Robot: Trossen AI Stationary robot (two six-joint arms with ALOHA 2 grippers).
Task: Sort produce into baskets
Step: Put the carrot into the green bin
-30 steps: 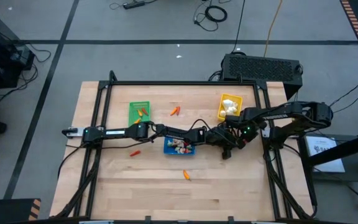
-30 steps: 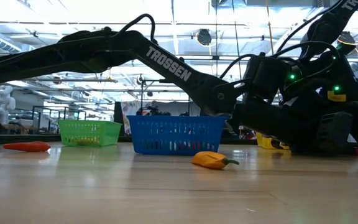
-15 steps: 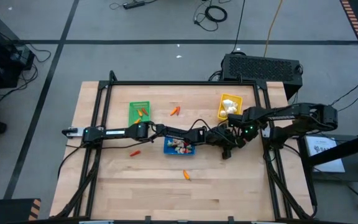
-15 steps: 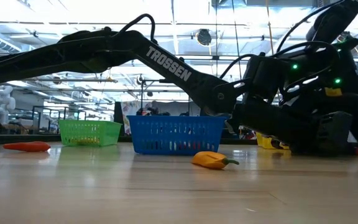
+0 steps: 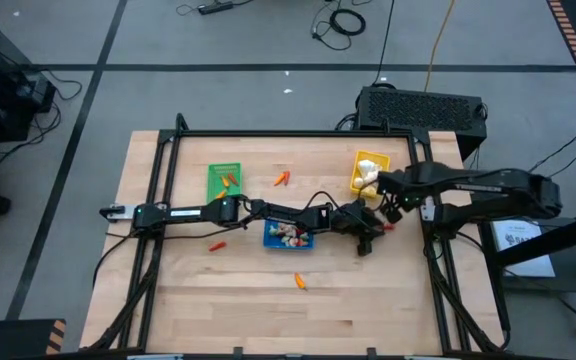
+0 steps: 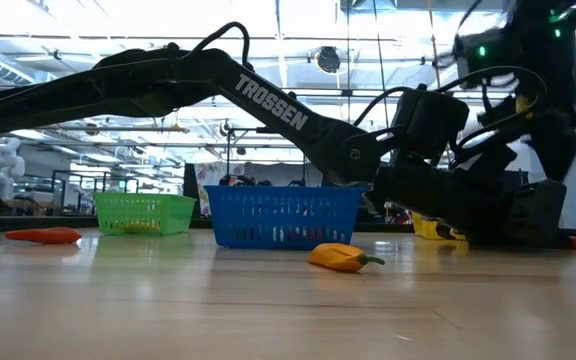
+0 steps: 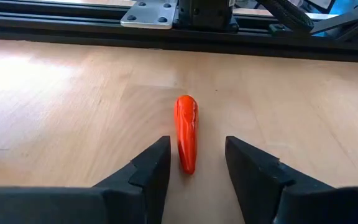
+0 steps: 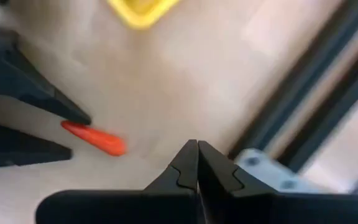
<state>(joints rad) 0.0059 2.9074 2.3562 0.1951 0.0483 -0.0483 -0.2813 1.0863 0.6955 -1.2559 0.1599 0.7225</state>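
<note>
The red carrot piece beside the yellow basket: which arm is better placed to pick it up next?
Probably the left. The left gripper is open, and the red carrot piece lies on the table between its fingers. The right gripper is shut, above the table near the yellow basket.

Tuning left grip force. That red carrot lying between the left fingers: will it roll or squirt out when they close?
The carrot looks glossy and smooth, so probably slippery. It tapers and lies along the open left gripper, so the squeeze may push it forward. Being round in section, it could roll on the bare table if nudged. It looks like stiff, light plastic.
</note>
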